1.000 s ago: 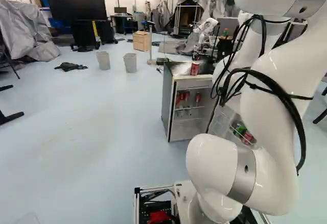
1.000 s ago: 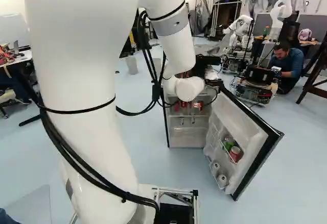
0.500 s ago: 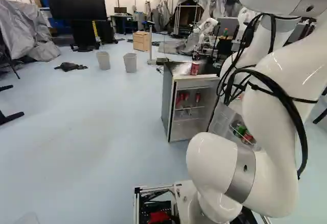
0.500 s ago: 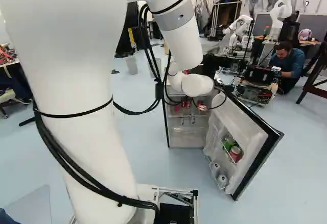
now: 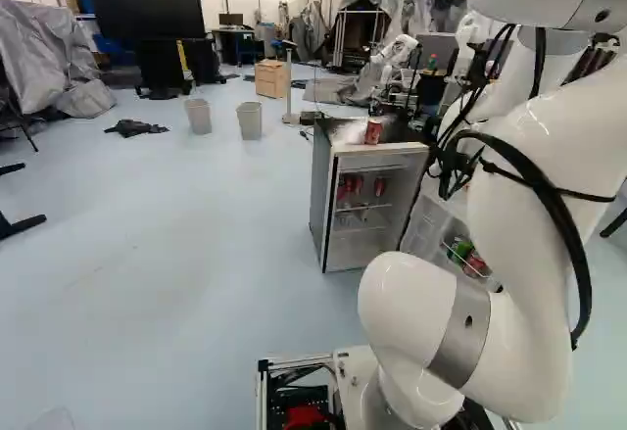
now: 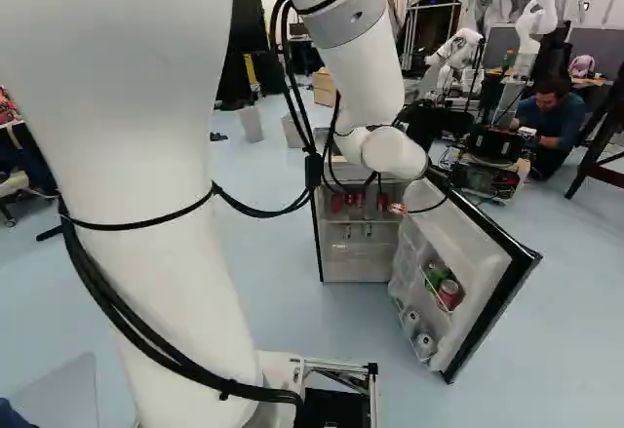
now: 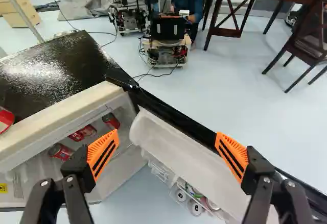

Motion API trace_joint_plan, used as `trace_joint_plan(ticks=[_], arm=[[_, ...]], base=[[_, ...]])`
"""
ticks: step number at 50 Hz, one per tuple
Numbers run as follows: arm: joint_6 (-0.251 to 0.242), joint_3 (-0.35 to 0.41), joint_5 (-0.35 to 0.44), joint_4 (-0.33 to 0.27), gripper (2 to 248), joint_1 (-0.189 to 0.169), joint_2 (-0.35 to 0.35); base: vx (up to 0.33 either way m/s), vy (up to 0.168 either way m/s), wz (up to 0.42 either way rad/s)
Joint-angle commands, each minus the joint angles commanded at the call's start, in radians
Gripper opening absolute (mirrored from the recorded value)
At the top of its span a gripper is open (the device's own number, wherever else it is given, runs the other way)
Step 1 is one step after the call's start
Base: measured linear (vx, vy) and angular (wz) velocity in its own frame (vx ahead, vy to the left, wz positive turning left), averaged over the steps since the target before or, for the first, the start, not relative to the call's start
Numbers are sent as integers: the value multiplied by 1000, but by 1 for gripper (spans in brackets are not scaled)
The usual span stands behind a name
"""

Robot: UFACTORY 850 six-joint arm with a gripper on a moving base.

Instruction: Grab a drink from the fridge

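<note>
Clearly, the fridge (image 5: pixel 321 195) is open, but no drink is out: the gripper (image 7: pixel 167 143) stands with its fingers spread, gripping nothing. Reaching in, grasping and withdrawing remain. Red cans (image 7: pixel 61 151) stand on an inner shelf (image 5: pixel 364 207) at left; other cans (image 6: pixel 448 294) sit in the door (image 6: pixel 486 270), right and nearer. Another red can (image 5: pixel 373 132) tops the fridge.

Red cans (image 7: pixel 60 152), orange pads (image 7: pixel 103 150), glossy black fridge top (image 7: pixel 56 66), pale blue floor (image 7: pixel 204 91).
</note>
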Motion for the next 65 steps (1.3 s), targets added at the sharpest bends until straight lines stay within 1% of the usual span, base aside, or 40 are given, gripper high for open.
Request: trace_joint_plan(ticks=[18, 28, 47, 65], arm=[[0, -59, -70, 40, 247, -40, -12], [0, -94, -100, 74, 247, -61, -21], [0, -166, -175, 173, 247, -98, -43], [0, -246, -275, 275, 247, -128, -84]], base=[[0, 0, 0], [0, 0, 0], [0, 0, 0], [0, 0, 0]])
